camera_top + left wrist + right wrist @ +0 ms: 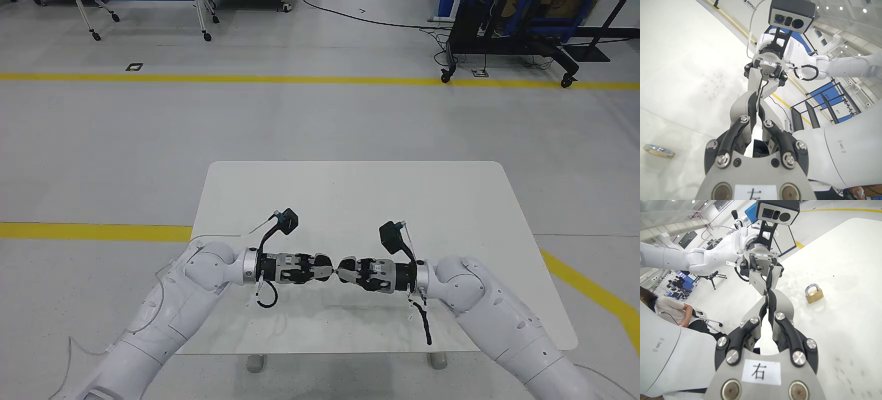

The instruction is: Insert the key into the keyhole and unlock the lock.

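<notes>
Padlock [814, 293] stands upright on the white table [848, 256], shackle closed, off to one side of the arms and below them. Nothing touches it.

Left gripper [758, 103] and right gripper [768, 300] hang tip to tip above the table. Both sets of fingers are pressed together. A thin sliver of metal shows where the tips meet. You can take it for the key [759, 98], seen edge-on. It looks nipped from both ends, though which pair carries the load is hard to tell.

Padlock handling, as a judgement:
- Brass body and steel shackle make it dense for its size and fully rigid.
- Its faces are smooth, so it will skate on the table if you push a key at it loose.
- Grip the body across its two broad faces, low on the block.
- Keep the end opposite the shackle clear. The keyhole should be there, but it is hidden from you now.
- Avoid the shackle. It is round and slick, and it must be free to spring.

Key handling:
- It is light, stiff and very thin.
- It will swivel in a pinch under any side load.
- Hold the wide head flat between the pads, with the blade sticking well out.
</notes>
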You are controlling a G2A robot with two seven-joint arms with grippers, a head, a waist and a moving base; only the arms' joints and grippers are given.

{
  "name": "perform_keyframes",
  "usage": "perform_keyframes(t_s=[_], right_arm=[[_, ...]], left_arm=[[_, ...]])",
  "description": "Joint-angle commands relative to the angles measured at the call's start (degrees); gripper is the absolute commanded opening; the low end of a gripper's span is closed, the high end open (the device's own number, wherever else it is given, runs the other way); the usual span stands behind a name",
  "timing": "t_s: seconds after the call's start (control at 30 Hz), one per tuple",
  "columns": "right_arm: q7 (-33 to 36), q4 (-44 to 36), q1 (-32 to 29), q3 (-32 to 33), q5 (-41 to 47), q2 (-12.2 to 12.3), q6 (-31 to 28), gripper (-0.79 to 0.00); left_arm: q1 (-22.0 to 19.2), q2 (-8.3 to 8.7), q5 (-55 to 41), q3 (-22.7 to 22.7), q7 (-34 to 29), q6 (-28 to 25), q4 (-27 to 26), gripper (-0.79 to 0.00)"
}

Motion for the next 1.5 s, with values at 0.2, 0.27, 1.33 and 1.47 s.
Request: perform_keyframes(t_s=[0.2, 0.27, 1.33, 1.47], right_arm=[[0.23, 0.78, 0.46, -0.52, 0.03, -0.12, -0.25, -0.785], [0.0, 1.0, 0.49, -0.44, -0.05, -0.12, -0.36, -0.785], [-6.47, 3.32, -3.07, 5.86, 0.33, 1.27, -4.89, -0.785], [-6.47, 3.32, -3.07, 5.86, 0.33, 1.27, -4.89, -0.785]], left_arm=[[-0.59, 0.27, -0.24, 0.66, 0.58, -0.2, 0.58, -0.357], [-0.74, 0.35, -0.25, 0.34, 1.15, -0.14, 0.81, 0.0], [26.66, 7.01, 55.86, -17.11, 9.99, 34.33, -37.89, 0.0], [22.82, 5.88, 59.89, -12.39, 10.13, 39.59, -34.18, 0.0]])
